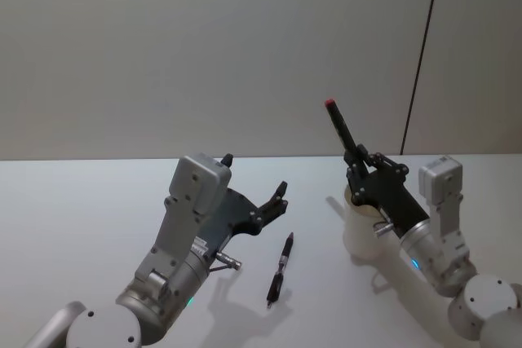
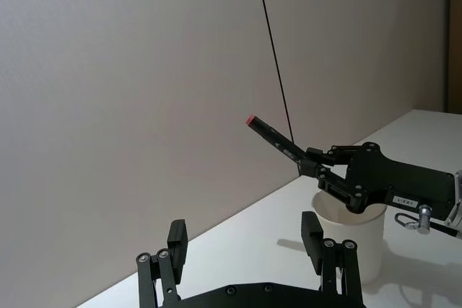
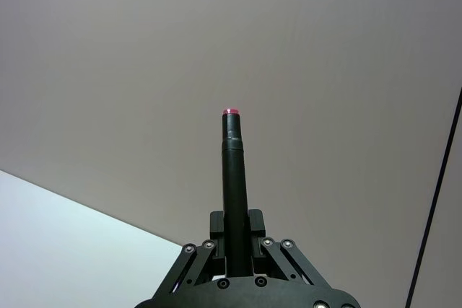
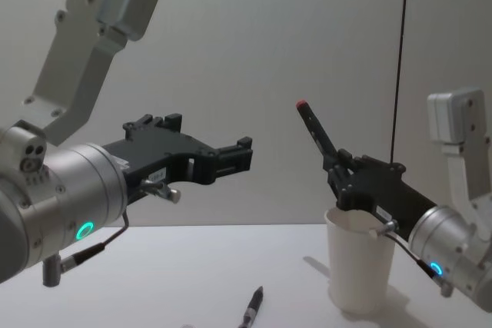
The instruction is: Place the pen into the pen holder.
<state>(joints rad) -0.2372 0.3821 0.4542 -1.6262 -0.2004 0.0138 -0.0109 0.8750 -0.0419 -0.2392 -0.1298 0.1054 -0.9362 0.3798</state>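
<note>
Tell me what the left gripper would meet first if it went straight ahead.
Probably the red-tipped pen held by the right gripper above the paper cup; otherwise the wall. Depth is unclear.

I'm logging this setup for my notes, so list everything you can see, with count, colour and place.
held pen: one, black with a red upper end, tilted, above the paper cup.
lying pen: one, black, flat on the table between the two arms, left of the cup.
paper cup: one, white, upright on the table at the right.
table: one, white, in front of the robot.
thin line: one, black, running down the wall at the right.
left gripper: one, black, raised above the table left of the lying pen, jaws open and empty.
right gripper: one, black, over the cup's rim, jaws shut on the held pen.
</note>
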